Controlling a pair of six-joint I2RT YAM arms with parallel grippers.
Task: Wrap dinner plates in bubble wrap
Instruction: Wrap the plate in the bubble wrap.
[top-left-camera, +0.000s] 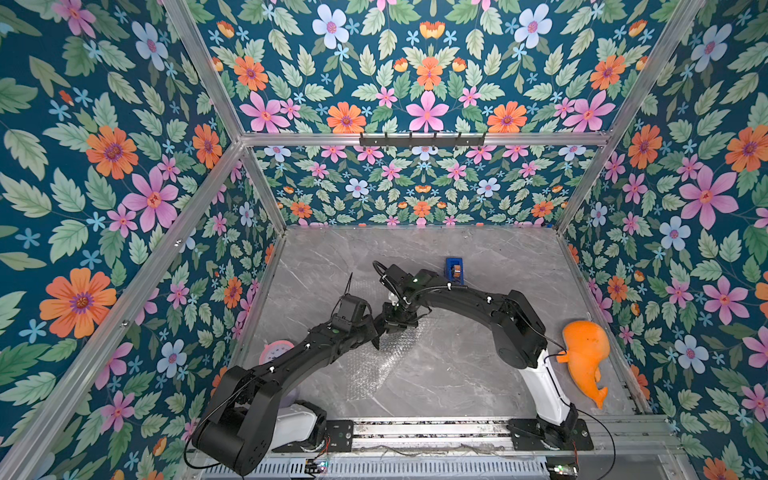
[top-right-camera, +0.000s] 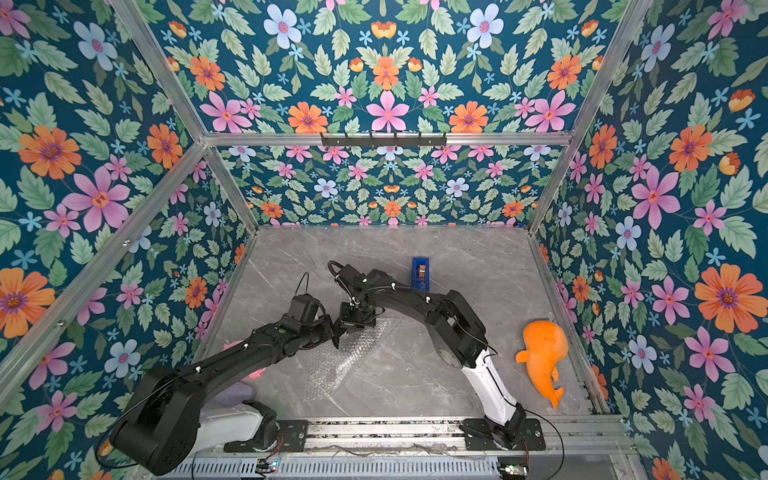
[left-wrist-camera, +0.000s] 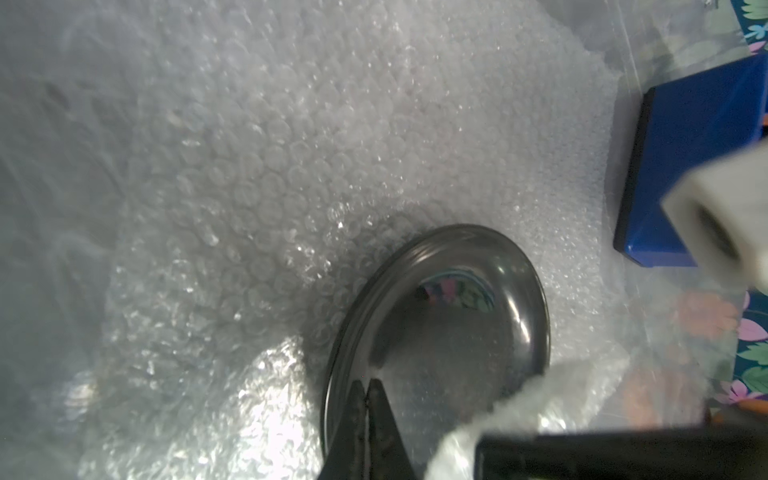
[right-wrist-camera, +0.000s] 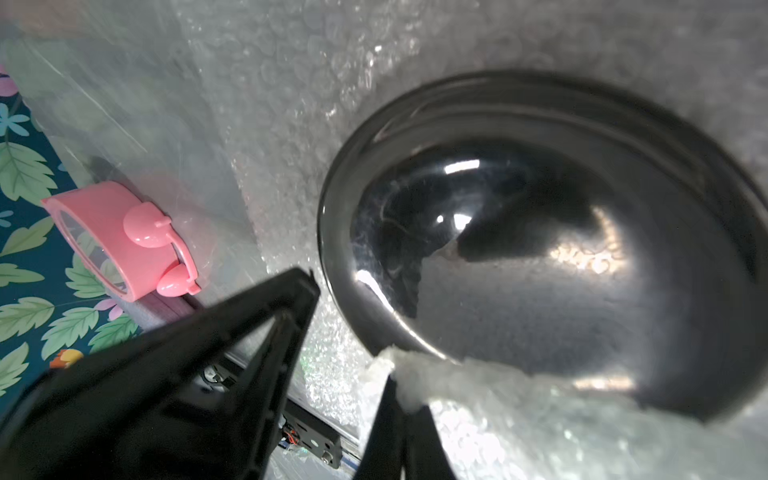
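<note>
table (top-left-camera: 457, 386): grey marble, with the work going on mid-table. bubble wrap (top-left-camera: 374, 365) lies spread across the middle and looks big enough to fold over the load. Both arms reach in over it with their wrists close together, so the top views hide the plate (right-wrist-camera: 540, 249). The wrist views show it sitting right way up on the wrap, ready for flaps to come over it.

orange whale (top-left-camera: 586, 357) and pink clock (right-wrist-camera: 124, 241) sit off at the sides, out of the fold path. blue tape dispenser (top-left-camera: 454, 269) stands at the sheet's far edge, probably staged for sealing.

right gripper (right-wrist-camera: 397, 390): clamped on a bunched wrap edge, lifted at the plate rim. This reads as the first flap starting.

left gripper (left-wrist-camera: 370, 388): jaws together at the plate rim, nothing visible between them. It's likely there to pin the plate or the flap.

Risk: the glossy plate slides if the flap drags.
</note>
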